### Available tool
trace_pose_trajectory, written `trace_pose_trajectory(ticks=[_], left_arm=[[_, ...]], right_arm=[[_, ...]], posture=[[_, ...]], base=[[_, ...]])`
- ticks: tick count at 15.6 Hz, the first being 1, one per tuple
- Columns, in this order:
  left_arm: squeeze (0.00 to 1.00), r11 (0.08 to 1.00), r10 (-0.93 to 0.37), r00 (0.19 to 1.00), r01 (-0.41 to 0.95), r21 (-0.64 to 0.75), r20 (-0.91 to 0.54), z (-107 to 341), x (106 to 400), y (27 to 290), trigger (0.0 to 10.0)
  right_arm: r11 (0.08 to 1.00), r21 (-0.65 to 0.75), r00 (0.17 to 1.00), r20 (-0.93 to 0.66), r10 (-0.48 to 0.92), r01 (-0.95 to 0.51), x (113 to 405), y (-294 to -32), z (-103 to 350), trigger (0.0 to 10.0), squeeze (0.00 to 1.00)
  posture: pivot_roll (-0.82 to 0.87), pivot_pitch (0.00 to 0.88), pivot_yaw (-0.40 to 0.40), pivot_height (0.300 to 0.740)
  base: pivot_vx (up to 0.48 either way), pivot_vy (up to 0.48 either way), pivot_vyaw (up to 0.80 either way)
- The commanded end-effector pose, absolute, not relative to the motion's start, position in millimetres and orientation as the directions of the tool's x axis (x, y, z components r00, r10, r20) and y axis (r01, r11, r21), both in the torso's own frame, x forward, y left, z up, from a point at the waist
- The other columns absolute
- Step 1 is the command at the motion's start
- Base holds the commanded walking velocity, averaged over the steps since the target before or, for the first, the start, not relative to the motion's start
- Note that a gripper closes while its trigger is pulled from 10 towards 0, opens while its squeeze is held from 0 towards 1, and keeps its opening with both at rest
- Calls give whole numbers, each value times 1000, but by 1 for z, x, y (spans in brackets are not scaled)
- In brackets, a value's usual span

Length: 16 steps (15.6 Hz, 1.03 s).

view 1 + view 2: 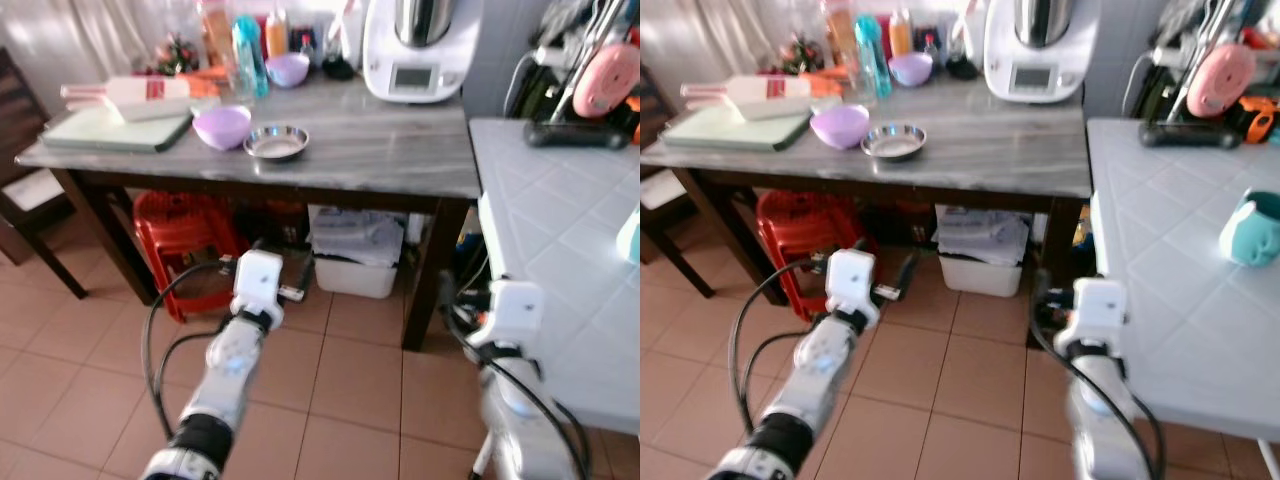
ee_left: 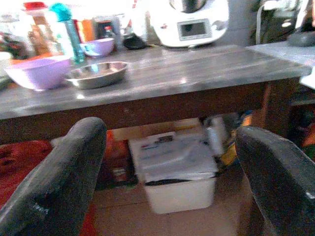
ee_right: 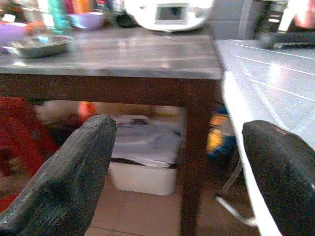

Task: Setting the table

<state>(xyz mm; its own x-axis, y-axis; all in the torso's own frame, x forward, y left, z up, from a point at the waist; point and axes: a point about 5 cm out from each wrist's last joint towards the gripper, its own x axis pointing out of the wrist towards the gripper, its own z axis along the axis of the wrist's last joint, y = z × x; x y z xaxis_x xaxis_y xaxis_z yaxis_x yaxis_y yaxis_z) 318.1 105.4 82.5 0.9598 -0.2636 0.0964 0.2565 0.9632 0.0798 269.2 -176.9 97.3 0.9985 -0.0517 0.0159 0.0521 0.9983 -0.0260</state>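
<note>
- Two grippers are held in front of the grey marbled counter, both a little above its top, over the tiled floor.
- Left gripper: fingers spread wide, nothing between them.
- Right gripper: fingers just as wide apart, holding nothing.
- Steel bowl sits up on the counter, beyond both sets of fingers and at about their height; it is shallow, round and shiny.
- Lilac bowl stands just beside the steel one, to its left; deeper, matte, plastic-looking.
- A smaller lilac bowl sits further back, near a teal bottle.
- White kitchen machine stands at the back right, glossy, with a small screen.
- Pale green board lies flat at the counter's left end.
- Under the counter: a red plastic stool and a white bin with a crumpled cover.
- To the right, a white tiled top carries a teal cup.
- Dark wooden chair stands at far left.
</note>
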Motion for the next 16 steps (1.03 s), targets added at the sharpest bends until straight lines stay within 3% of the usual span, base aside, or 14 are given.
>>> trace_pose_trajectory(ticks=[1, 16], left_arm=[[0, 963, -266, 958, 259, 79, 106, 85, 319, 103, 10000], [0, 958, -281, 954, 274, 80, 100, 82, 316, 102, 10000]], right_arm=[[997, -35, 997, 22, -70, 71, 269, -183, 100, 10000, 0], [993, -53, 995, 15, -102, 103, 266, -187, 98, 10000, 0]], posture=[[-65, 0, 76, 740], [-68, 0, 77, 740]], base=[[0, -326, 0], [0, -333, 0]])
